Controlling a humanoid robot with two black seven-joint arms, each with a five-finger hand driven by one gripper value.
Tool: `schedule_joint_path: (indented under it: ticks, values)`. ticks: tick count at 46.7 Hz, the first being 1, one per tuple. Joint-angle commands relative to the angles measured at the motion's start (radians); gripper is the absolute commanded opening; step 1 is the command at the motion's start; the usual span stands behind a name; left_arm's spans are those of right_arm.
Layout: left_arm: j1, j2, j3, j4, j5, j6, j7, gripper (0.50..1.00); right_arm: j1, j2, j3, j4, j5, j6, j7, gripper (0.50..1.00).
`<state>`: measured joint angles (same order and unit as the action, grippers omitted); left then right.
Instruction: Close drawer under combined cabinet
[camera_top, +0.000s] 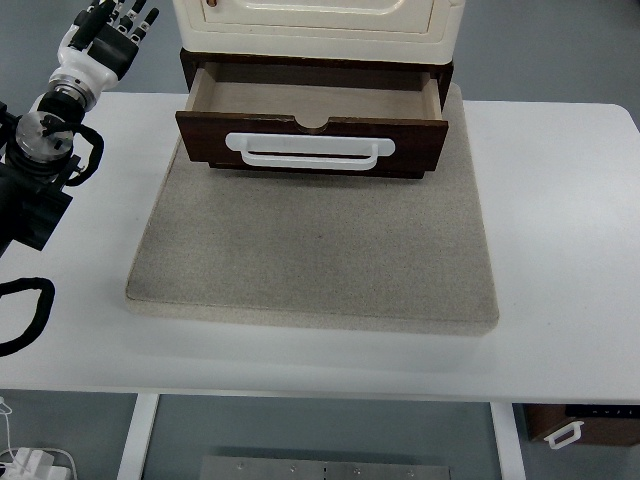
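A cream cabinet (320, 25) stands on a dark brown base at the back of the table. Its dark brown drawer (312, 140) is pulled out toward me and looks empty inside. A white bar handle (310, 150) runs across the drawer front. My left hand (110, 30) is raised at the upper left, well left of the drawer, with fingers spread and holding nothing. My right hand is out of view.
The cabinet sits on a grey mat (315, 250) on a white table (560, 240). Black cables (30, 310) hang at the left edge. Another brown drawer with a white handle (575, 428) shows below the table at the bottom right.
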<state>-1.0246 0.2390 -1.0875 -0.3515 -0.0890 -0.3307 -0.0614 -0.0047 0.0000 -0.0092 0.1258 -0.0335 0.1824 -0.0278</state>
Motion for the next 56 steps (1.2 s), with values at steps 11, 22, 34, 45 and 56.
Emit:
schedule_joint_path:
  ticks: [11, 22, 34, 45, 56]
  values:
    - [-0.1, 0.066, 0.0, -0.029, -0.002, -0.004, 0.0, 1.0, 0.0, 0.0, 0.0, 0.0, 0.0, 0.0, 0.0, 0.952]
    - [-0.156, 0.12, 0.001, -0.155, 0.008, -0.001, 0.0, 1.0, 0.0, 0.0, 0.0, 0.0, 0.0, 0.0, 0.0, 0.952]
    - [-0.206, 0.175, 0.001, -0.296, 0.023, -0.001, 0.011, 1.0, 0.0, 0.0, 0.0, 0.0, 0.0, 0.0, 0.0, 0.952]
    - [-0.203, 0.214, 0.005, -0.498, 0.028, -0.005, 0.022, 1.0, 0.0, 0.0, 0.0, 0.0, 0.0, 0.0, 0.0, 0.952]
    - [-0.204, 0.21, 0.037, -0.618, 0.103, -0.005, 0.022, 1.0, 0.0, 0.0, 0.0, 0.0, 0.0, 0.0, 0.0, 0.952]
